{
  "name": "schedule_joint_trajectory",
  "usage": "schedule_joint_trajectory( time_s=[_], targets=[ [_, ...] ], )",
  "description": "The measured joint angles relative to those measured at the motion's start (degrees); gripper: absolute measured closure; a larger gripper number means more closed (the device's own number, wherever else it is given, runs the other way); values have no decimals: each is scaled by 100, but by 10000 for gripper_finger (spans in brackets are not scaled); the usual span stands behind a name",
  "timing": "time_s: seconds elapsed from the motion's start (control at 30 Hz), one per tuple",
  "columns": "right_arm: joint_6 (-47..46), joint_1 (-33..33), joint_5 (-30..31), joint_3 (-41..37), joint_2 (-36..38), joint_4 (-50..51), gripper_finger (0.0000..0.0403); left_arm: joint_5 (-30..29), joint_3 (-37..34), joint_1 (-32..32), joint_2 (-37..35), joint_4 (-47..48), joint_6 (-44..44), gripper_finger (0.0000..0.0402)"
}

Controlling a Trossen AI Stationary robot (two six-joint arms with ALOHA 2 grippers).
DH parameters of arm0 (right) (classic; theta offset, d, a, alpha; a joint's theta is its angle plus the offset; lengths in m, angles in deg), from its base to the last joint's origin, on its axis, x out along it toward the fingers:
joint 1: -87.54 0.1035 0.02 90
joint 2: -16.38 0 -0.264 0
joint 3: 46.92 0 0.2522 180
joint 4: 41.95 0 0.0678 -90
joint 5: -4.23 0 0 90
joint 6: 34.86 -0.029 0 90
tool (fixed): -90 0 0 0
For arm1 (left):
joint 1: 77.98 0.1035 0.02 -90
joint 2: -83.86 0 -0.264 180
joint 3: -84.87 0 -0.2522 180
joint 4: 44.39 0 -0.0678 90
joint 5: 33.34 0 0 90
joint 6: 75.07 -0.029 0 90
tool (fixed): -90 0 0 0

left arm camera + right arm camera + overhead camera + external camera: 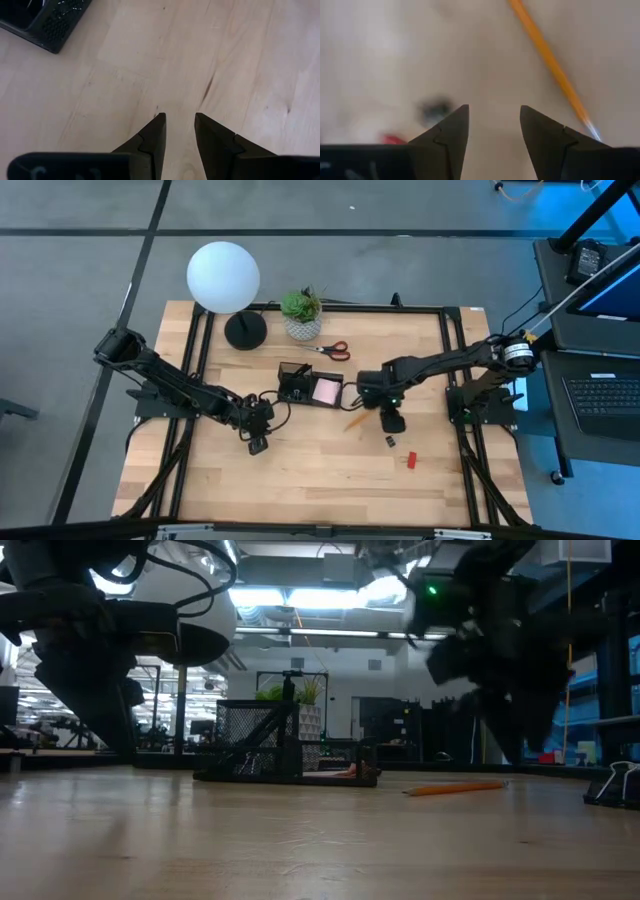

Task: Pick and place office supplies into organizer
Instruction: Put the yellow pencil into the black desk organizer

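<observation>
Left tool [179, 131] hangs over bare counter [300, 480] toward its left edge, fingers spread, nothing held. Right tool [494, 125] hangs spread beside the orange pencil [551, 64], gripping nothing. Organizer [310, 387] sits mid-counter, pink pad [326, 391] inside.

in the right wrist view the orange pencil [552, 65] is blurred and runs off the frame's edge, and a dark smudge [434, 111] and a red patch [395, 138] near the fingers are too soft to name. in the left wrist view only a corner of the black organizer [45, 22] shows, the rest cut off. from above, what fills the organizer's compartments beside the pink pad [325, 391] is too small to tell. in the low view a black clip [615, 785] is cut by the frame's edge.
</observation>
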Motion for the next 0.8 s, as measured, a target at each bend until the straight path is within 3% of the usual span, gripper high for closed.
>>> schedule_joint_trajectory(
  time_s=[0.13, 0.27, 0.63, 0.8],
  targets=[
    [29, 24, 1388, -3, 0, 660, 224, -17, 0, 0, 1, 0, 0, 304],
    [520, 24, 1938, -1, 0, 434, 224, -163, -1, 0, 1, 0, 0, 304],
    [1065, 24, 1834, 0, 61, -83, 224, -195, 0, 0, 2, 0, 151, 304],
    [1063, 24, 1792, -327, 547, -420, 224, -193, -1, 0, 2, 0, 151, 304]
  ],
)
